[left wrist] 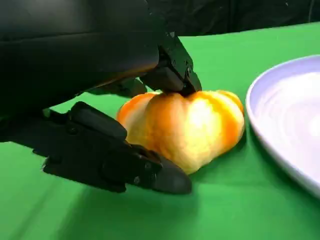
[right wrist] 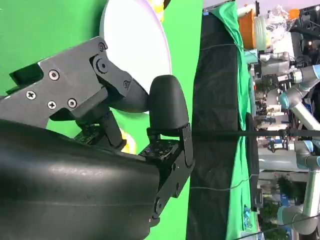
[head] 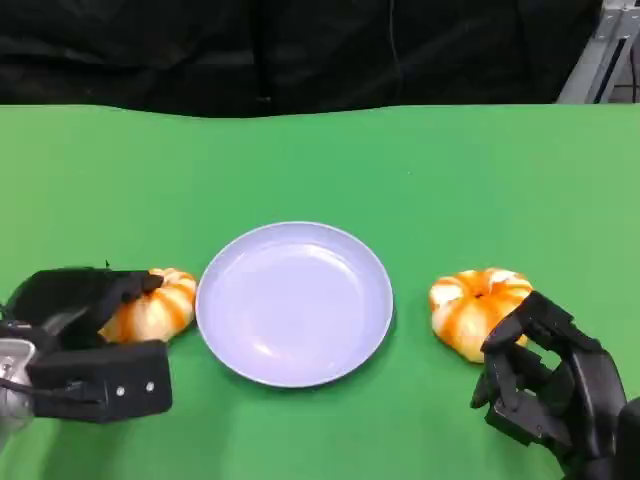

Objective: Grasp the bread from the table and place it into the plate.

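A lavender plate (head: 295, 300) lies mid-table. Left of it sits an orange-and-cream bread (head: 158, 305) on the green cloth. My left hand (head: 85, 340) covers its near-left part. In the left wrist view one finger (left wrist: 170, 75) presses on the top of that bread (left wrist: 185, 127) and another finger (left wrist: 120, 162) lies against its lower side, and the hand is closing on it while it rests on the table. A second bread (head: 478, 308) sits right of the plate. My right hand (head: 545, 385) stands just in front of it, fingers curved and apart, holding nothing.
The plate's rim (left wrist: 280, 115) lies a short way from the left bread. The green table (head: 320, 170) runs back to a black curtain. In the right wrist view the plate (right wrist: 135, 45) shows beyond my right hand's fingers (right wrist: 167, 107), with lab equipment past the table edge.
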You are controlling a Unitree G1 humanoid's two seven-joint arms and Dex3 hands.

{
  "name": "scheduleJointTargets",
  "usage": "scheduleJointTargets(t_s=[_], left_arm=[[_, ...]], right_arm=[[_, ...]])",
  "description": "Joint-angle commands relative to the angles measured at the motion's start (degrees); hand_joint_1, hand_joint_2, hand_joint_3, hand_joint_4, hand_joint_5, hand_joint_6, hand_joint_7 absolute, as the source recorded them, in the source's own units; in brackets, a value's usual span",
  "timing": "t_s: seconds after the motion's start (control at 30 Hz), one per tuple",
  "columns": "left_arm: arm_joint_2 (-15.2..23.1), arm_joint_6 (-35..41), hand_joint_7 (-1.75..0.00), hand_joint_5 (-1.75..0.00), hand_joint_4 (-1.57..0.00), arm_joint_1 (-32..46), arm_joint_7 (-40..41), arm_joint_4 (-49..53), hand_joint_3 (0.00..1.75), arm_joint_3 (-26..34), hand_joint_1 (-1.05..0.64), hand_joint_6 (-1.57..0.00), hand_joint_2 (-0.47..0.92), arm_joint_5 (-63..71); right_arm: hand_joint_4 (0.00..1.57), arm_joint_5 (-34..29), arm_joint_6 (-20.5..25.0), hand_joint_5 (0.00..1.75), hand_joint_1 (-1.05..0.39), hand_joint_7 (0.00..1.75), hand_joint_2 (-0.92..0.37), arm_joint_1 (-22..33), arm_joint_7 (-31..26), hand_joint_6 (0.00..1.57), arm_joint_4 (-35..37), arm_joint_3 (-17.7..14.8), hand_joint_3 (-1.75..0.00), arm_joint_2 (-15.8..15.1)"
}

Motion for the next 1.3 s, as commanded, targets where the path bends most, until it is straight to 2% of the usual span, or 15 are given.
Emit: scheduleJointTargets(t_s=[0.03, 0.07, 0.1, 0.13, 0.17, 0.2, 0.23, 0.33, 0.5, 0.9, 1.3], left_arm=[[-0.9, -1.9, -0.12, -0.19, -1.13, 0.3, 0.3, 1.9, 0.25, 1.0, -0.04, -1.05, 0.92, -2.8], [-1.1, -2.0, -0.20, -0.48, -1.10, 0.3, 0.3, 2.1, 0.29, 1.1, -0.02, -1.12, 0.92, -3.2], [-1.2, -2.3, -0.40, -1.07, -0.88, 0.4, 0.8, 2.2, 0.31, 1.1, 0.00, -1.10, 0.92, -3.4], [-1.3, -2.5, -0.87, -1.40, -0.77, 0.5, 1.1, 2.5, 0.33, 1.3, 0.01, -0.92, 0.92, -3.8], [-1.4, -2.6, -1.25, -1.57, -0.71, 0.6, 1.5, 2.7, 0.34, 1.4, 0.01, -0.74, 0.92, -4.0], [-1.5, -2.6, -1.51, -1.67, -0.67, 0.6, 1.8, 2.8, 0.34, 1.4, 0.01, -0.62, 0.92, -4.2], [-1.5, -2.6, -1.60, -1.71, -0.66, 0.6, 2.0, 3.0, 0.34, 1.3, 0.01, -0.57, 0.92, -4.3], [-1.6, -2.0, -1.72, -1.74, -0.61, 0.5, 3.6, 3.1, 0.32, 1.1, 0.02, -0.46, 0.92, -3.9], [-1.4, -2.0, -1.75, -1.75, -0.60, 0.3, 3.5, 2.4, 0.31, 1.6, 0.01, -0.43, 0.92, -4.6], [0.7, -2.7, -1.62, -1.75, -0.64, 0.4, 1.4, -4.7, 0.40, 4.8, 0.02, -0.59, 0.91, -7.2], [1.2, -1.4, -1.54, -1.75, -0.60, 3.5, -4.6, -21.7, 0.36, 6.7, 0.00, -0.64, 0.91, -7.7]], right_arm=[[0.83, 0.2, -0.5, 1.75, -0.15, 1.58, -0.62, -0.2, -0.1, 0.65, -0.4, -0.5, -1.09, -0.6], [0.83, 0.2, -0.4, 1.75, -0.15, 1.58, -0.62, -0.1, -0.2, 0.65, -0.5, -0.5, -1.09, -0.5], [0.83, 0.2, -0.2, 1.75, -0.15, 1.58, -0.62, -0.1, -0.3, 0.65, -0.6, -0.5, -1.09, -0.5], [0.84, 0.1, -0.1, 1.75, -0.15, 1.58, -0.62, -0.1, -0.3, 0.65, -0.6, -0.5, -1.09, -0.5], [0.83, 0.0, 0.1, 1.75, -0.15, 1.58, -0.62, -0.1, -0.4, 0.65, -0.7, -0.4, -1.09, -0.6], [0.83, -0.2, 0.2, 1.75, -0.15, 1.58, -0.62, 0.0, -0.5, 0.65, -0.8, -0.4, -1.09, -0.6], [0.83, -0.3, 0.2, 1.75, -0.15, 1.58, -0.62, 0.0, -0.6, 0.64, -0.9, -0.4, -1.09, -0.7], [0.84, -0.3, -0.7, 1.75, -0.16, 1.59, -0.61, -0.3, -0.4, 0.64, -0.1, -0.5, -1.10, -0.7], [0.83, 0.4, -0.3, 1.75, -0.15, 1.60, -0.61, -0.1, 0.0, 0.64, -0.3, -0.7, -1.09, -0.6], [0.84, 0.1, -0.5, 1.75, -0.16, 1.59, -0.61, -0.2, -0.1, 0.64, -0.1, -0.8, -1.09, -0.7], [0.84, 0.0, -0.3, 1.75, -0.15, 1.59, -0.61, -0.2, -0.2, 0.64, -0.1, -0.8, -1.09, -0.8]])
